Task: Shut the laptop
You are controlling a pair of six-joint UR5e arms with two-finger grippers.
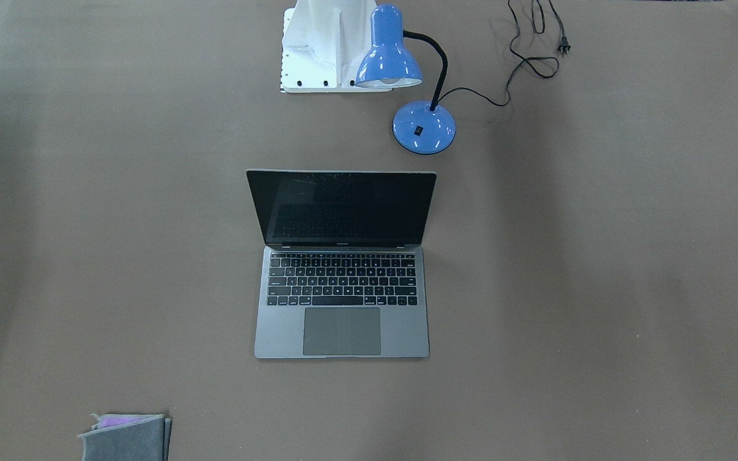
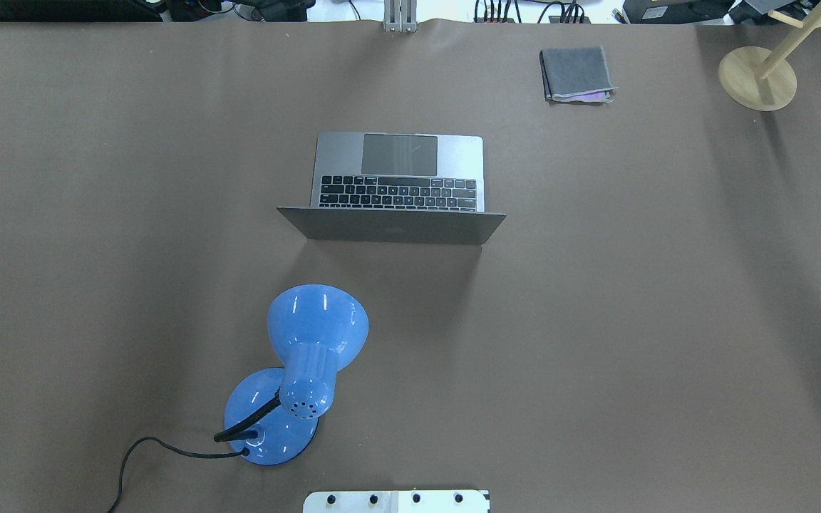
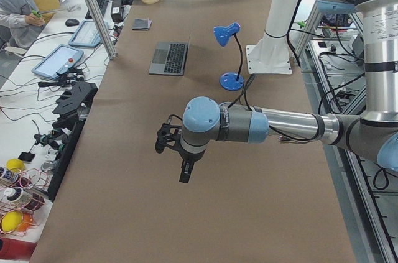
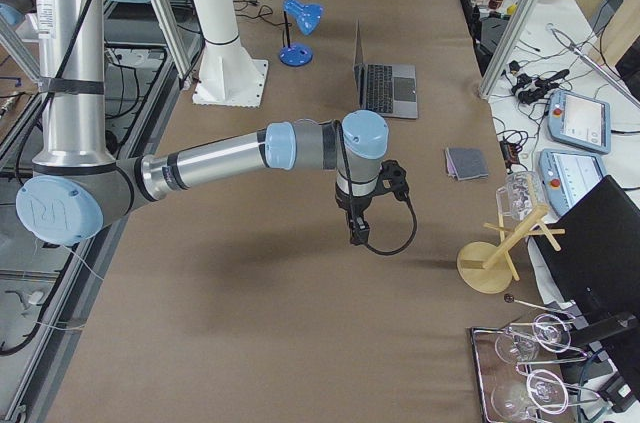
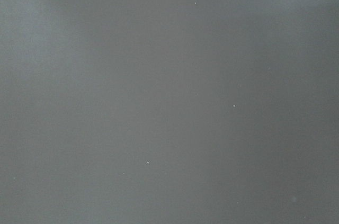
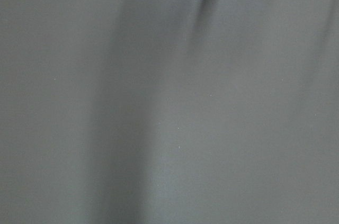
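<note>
The space-grey laptop (image 1: 341, 291) stands open in the middle of the table, its black screen (image 1: 341, 208) upright and its lid back (image 2: 390, 226) towards the robot. It also shows in the exterior left view (image 3: 170, 58) and the exterior right view (image 4: 385, 86). My left gripper (image 3: 185, 173) hangs over bare table far from the laptop, towards the table's left end. My right gripper (image 4: 357, 233) hangs over bare table towards the right end. I cannot tell whether either is open or shut. Both wrist views show only table surface.
A blue desk lamp (image 2: 301, 370) stands between the robot base (image 2: 396, 501) and the laptop, its cord (image 1: 526, 61) trailing off. A folded grey cloth (image 2: 576, 73) and a wooden stand (image 2: 757, 77) lie at the far right.
</note>
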